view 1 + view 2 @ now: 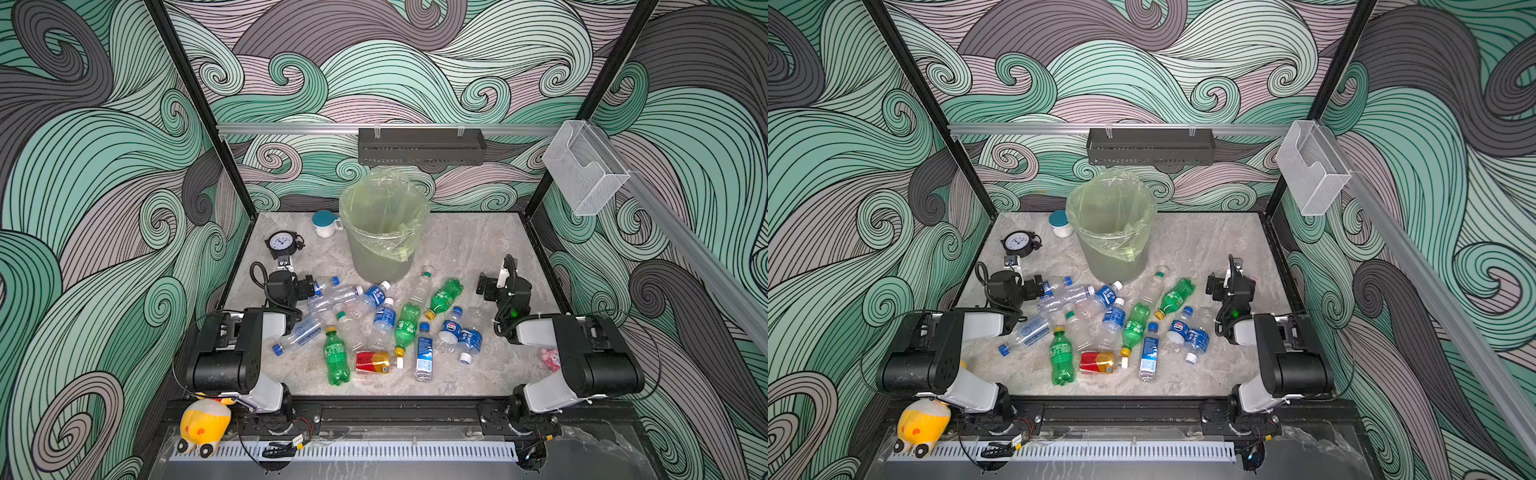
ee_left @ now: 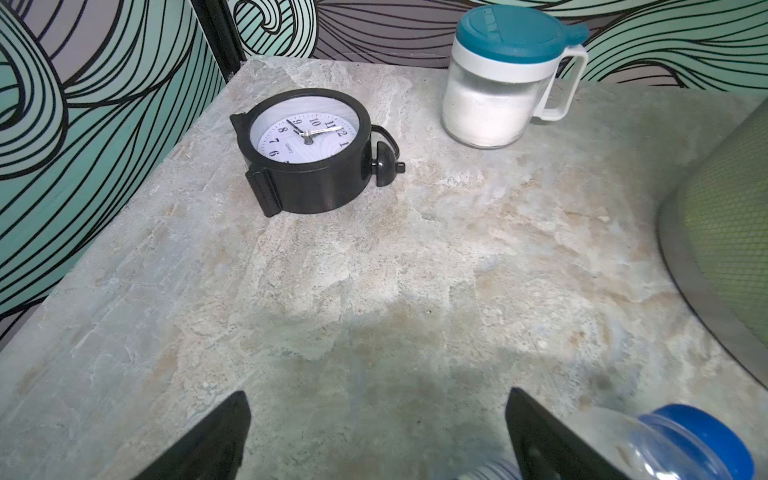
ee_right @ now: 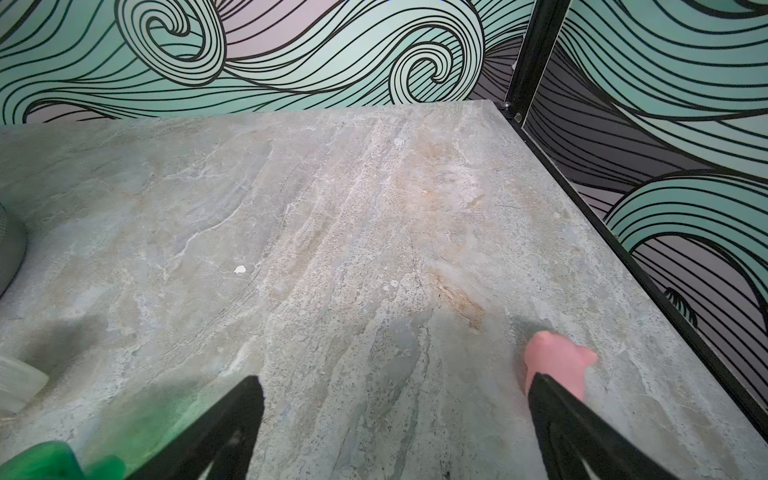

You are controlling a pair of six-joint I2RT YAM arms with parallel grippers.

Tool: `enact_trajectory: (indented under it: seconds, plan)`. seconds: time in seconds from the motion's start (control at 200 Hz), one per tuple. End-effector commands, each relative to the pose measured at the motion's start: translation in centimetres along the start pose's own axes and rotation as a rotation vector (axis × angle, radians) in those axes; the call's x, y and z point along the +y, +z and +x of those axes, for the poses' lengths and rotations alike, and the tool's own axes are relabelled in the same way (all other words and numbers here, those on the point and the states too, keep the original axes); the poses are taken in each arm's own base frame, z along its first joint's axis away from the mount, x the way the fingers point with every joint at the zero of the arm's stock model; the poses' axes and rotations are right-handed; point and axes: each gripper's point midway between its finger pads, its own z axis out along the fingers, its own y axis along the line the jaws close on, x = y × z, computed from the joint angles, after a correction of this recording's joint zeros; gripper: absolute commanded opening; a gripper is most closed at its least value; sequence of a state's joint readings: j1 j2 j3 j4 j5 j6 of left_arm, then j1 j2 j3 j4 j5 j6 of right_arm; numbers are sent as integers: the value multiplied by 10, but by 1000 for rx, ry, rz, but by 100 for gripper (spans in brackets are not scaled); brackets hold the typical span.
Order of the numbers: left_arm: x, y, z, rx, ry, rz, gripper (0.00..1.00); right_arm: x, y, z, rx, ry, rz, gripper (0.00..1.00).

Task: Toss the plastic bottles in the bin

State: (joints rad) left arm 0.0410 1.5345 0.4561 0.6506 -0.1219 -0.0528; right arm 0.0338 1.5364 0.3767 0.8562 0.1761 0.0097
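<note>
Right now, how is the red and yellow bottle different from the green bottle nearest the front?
The green bottle is green all over with a yellow cap; the red and yellow bottle has a white cap. The green bottle looks longer than the red and yellow bottle. The green bottle's cap points toward the bin; the red and yellow bottle lies crosswise. Both lie flat on the table, outside the bin.

I see bottles [image 1: 336,357] scattered on the table [image 1: 465,249] before the upright bin [image 1: 380,257], with a clock [image 1: 281,242] and a jar [image 1: 325,224] to its left.
</note>
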Motion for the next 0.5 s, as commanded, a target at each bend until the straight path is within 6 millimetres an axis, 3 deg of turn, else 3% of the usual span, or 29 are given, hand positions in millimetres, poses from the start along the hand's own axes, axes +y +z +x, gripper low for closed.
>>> enact_trajectory:
  seconds: [0.0,0.495]
  plan:
    - [-1,1,-15,-32,1,7,99,2,1,-11,-31,-10,-6,100]
    - [-1,1,-14,-30,1,8,99,3,2,-10,-25,-9,-9,100]
